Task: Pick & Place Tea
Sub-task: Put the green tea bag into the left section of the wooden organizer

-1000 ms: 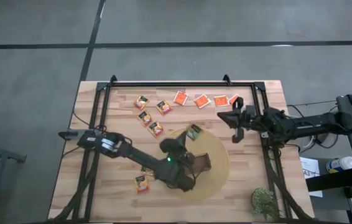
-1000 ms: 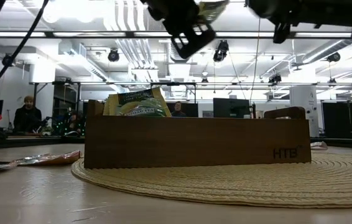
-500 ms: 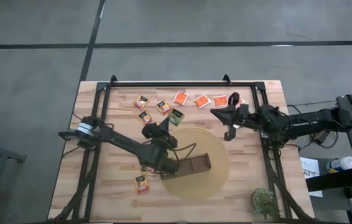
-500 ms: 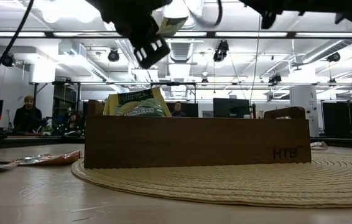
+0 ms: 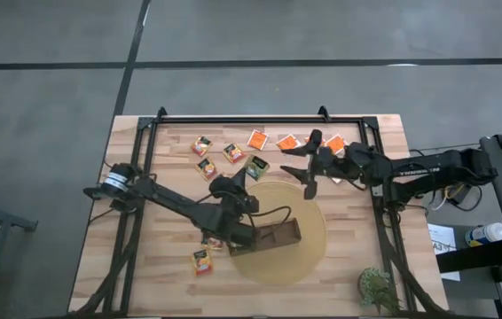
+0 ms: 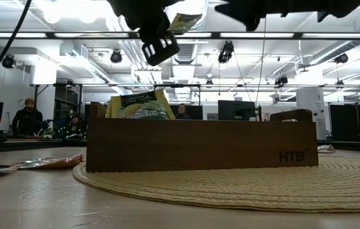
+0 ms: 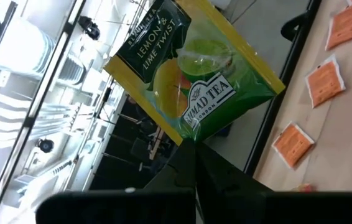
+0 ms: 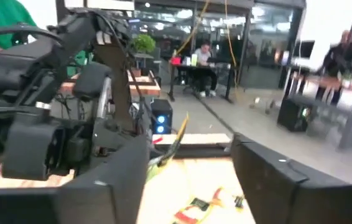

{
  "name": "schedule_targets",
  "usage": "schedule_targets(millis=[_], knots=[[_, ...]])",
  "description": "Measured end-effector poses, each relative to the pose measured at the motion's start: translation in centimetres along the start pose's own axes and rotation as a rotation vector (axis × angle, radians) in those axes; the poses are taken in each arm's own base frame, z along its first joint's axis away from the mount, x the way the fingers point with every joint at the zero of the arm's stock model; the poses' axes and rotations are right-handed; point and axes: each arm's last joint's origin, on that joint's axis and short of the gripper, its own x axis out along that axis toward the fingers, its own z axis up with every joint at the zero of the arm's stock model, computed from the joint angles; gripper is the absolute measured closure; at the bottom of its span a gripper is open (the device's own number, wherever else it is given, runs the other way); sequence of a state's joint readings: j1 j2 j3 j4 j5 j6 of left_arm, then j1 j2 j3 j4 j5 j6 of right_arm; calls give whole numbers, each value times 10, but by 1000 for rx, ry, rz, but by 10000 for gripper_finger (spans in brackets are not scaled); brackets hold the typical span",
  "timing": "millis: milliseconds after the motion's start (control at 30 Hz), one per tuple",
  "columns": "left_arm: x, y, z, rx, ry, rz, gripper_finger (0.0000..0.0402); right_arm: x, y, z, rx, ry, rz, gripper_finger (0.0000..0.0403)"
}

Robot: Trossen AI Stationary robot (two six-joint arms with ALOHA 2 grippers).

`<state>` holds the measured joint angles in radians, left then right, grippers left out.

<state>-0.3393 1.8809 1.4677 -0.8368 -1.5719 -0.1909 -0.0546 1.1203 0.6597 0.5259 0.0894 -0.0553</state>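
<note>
Your left tool (image 5: 249, 175) pinches a green sachet (image 5: 256, 167) in the air just beyond the mat (image 5: 313, 232), while your right tool (image 5: 300, 165) hovers wide nearby.

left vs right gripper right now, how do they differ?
Load: the left gripper is shut on a green-and-yellow tea sachet; the right gripper holds nothing.
Fingers: left shut, right spread wide open.
Place: left is by the round mat's far-left edge; right is by its far-right edge, near the orange sachets.
Shared: both hang above the table.
</note>
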Motion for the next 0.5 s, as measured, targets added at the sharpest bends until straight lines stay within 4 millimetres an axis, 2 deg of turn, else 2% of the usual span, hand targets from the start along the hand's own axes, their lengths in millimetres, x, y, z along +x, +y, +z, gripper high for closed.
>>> schedule_targets(millis=[100,233,500], knots=[[0,0,1,20,0,0,402,8,-3,-5,91,29,-15,144],[0,-4,1,75,0,0,402,21,-8,-14,176,69,-42,117],[0,-4,4,80,-1,-1,402,45,-7,-28,193,133,-45,118]])
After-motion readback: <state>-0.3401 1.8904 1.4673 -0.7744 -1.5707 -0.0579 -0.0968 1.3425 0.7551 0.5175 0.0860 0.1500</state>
